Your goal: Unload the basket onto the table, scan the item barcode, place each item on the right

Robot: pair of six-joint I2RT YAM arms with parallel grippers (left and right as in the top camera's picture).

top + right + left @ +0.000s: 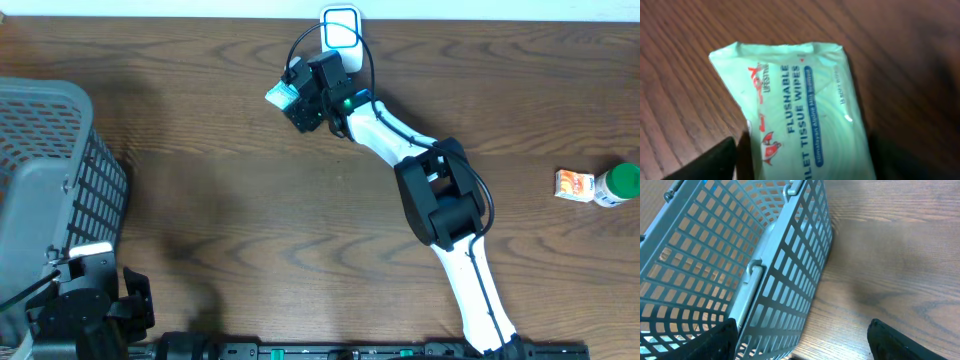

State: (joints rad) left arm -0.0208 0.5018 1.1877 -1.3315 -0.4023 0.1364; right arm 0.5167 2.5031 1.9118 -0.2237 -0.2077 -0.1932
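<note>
Wipes pack (805, 115) under the right gripper (303, 100), seemingly resting on the table (200, 150).
Its jaws stand either side of the pack; whether they pinch it I cannot tell. Left gripper (807, 342) gapes wide beside the grey basket (765, 280).

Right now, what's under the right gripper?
Under the right gripper: a green pack of flushable wipes, label up, on the wooden table. Its near end leaves the wrist view and its underside is covered; no barcode shows.
</note>
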